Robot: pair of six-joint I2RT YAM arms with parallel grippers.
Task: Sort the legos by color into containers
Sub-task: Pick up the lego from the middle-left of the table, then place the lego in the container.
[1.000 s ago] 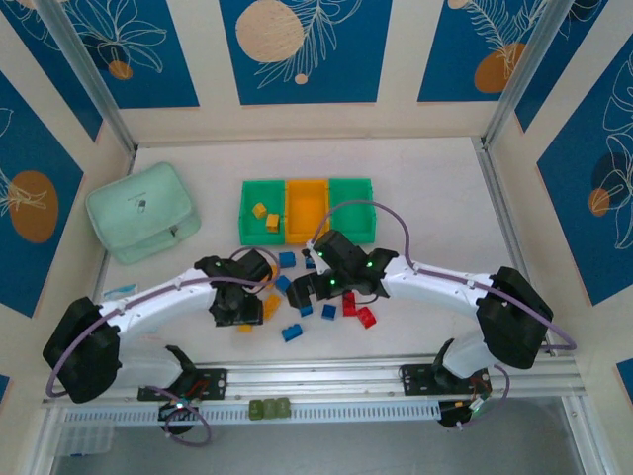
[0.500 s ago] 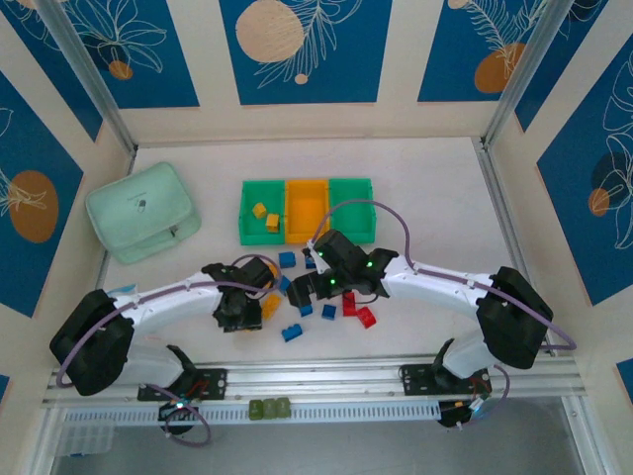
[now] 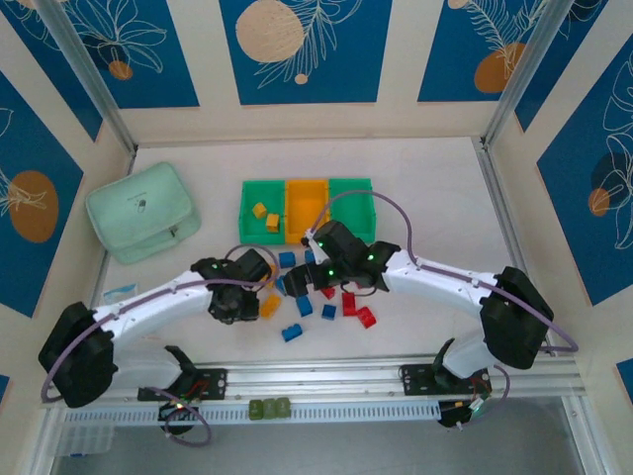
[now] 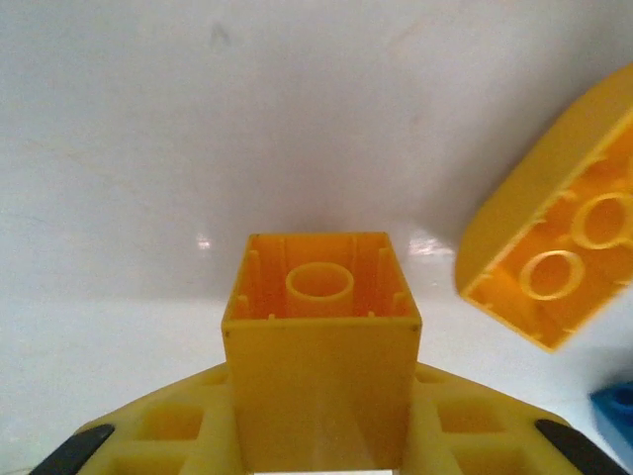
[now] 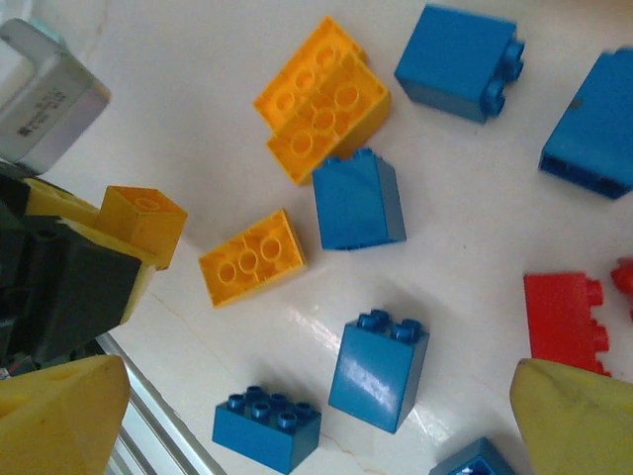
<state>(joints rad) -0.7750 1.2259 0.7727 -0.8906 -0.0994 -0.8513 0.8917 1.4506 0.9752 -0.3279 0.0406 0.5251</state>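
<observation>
Here the left gripper [image 4: 321, 435] is clamped on a small square yellow-orange plastic brick [image 4: 321, 336]. Its yellow fingers [image 4: 168, 426] press opposite side walls so that the hollow underside faces the wrist camera, a hold across flat walls that was likely chosen to stop so light a piece from twisting. Whether the brick has cleared the white counter [image 3: 425, 188] I cannot tell. The landmark is the row of three joined plastic bins [image 3: 307, 182], green, orange, green. The held brick sits on the near side of that row, toward its left end, just beside a longer yellow-orange brick [image 4: 549, 262] that lies tilted with its underside showing. Two yellow-orange bricks [image 3: 265, 216] lie in the left green bin of the row, which suggests that bin is this colour's home and the likely goal of the carry. The right gripper [image 5: 316, 396] hangs with its jaws wide apart over the scatter on the near side of the row's middle, above a blue brick [image 5: 379, 371]. I judge it is lining up a blue pick. A red brick [image 5: 564, 312] lies near that blue one, on its side away from the row. With blue and red pieces loose on the counter, most of the sorting is yet to do.
</observation>
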